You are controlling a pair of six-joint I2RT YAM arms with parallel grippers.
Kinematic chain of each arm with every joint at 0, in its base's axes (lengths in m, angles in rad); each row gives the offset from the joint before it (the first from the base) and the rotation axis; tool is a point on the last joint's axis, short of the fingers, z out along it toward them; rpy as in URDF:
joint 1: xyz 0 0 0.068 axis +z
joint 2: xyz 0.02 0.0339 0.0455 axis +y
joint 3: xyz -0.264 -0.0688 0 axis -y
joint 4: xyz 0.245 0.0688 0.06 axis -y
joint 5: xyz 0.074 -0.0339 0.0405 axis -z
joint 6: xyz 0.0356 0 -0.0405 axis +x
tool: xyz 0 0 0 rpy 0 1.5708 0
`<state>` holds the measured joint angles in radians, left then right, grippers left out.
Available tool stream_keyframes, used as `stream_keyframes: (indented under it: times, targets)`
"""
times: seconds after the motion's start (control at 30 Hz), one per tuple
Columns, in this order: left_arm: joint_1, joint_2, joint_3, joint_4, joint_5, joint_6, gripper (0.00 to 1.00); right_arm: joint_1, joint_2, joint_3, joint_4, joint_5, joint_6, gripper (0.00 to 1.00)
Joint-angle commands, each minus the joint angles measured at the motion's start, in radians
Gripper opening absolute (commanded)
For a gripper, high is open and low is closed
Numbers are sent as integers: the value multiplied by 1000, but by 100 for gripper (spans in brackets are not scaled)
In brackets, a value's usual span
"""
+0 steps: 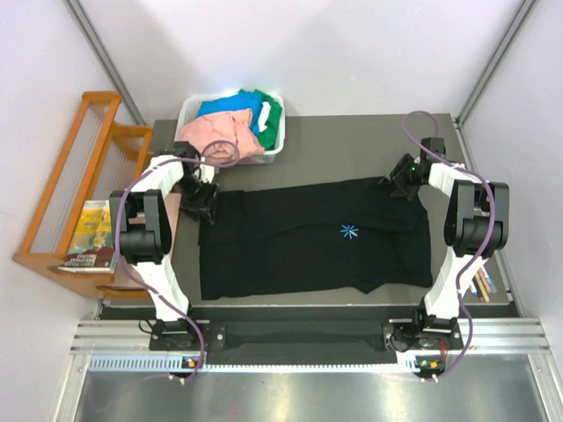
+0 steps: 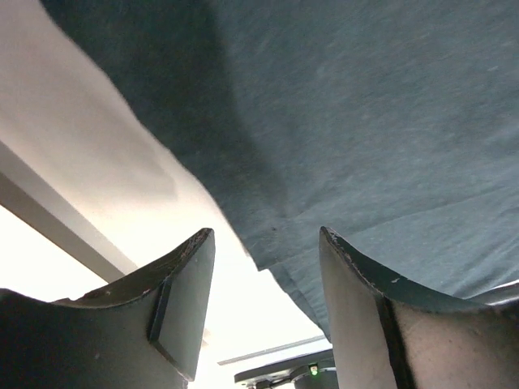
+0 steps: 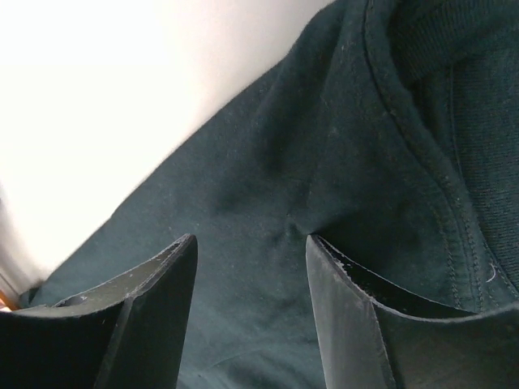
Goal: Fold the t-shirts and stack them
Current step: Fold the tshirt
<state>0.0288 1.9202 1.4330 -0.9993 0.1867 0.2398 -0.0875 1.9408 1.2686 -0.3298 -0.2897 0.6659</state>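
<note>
**A:** While the black t-shirt [image 1: 308,237] lies spread flat across the middle of the desk [image 1: 352,141], where are your hands?

**B:** My left hand [image 1: 201,204] is at the shirt's far-left corner, near the desk's left edge. My right hand [image 1: 398,180] is at its far-right corner, by the collar.

**A:** Pinching anything?

**B:** No. Both are spread. On the left, the cloth's hem runs across the gap between my fingers [image 2: 182,300]. On the right, the dark cloth and its collar seam [image 3: 422,162] lie beyond the gap.

**A:** And the other shirts?

**B:** They're heaped in the white bin [image 1: 187,114] at the desk's far-left corner. The salmon-pink shirt [image 1: 220,136] is nearest, with the blue shirt [image 1: 230,110] and the green shirt [image 1: 273,114] behind it. The black one's starburst mark [image 1: 349,232] faces up.
</note>
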Motion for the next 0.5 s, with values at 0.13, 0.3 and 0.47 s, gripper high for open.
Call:
stream_keyframes:
  times: [0.13, 0.3, 0.47]
  targets:
    - [-26, -90, 95, -44, 23, 0, 59, -23, 67, 92, -34, 156, -17, 56]
    - [-61, -122, 132, -79, 36, 0, 59, -83, 95, 133, -57, 161, -17, 55]
    - [-73, -139, 150, -91, 45, -5, 59, -120, 112, 152, -80, 173, -31, 55]
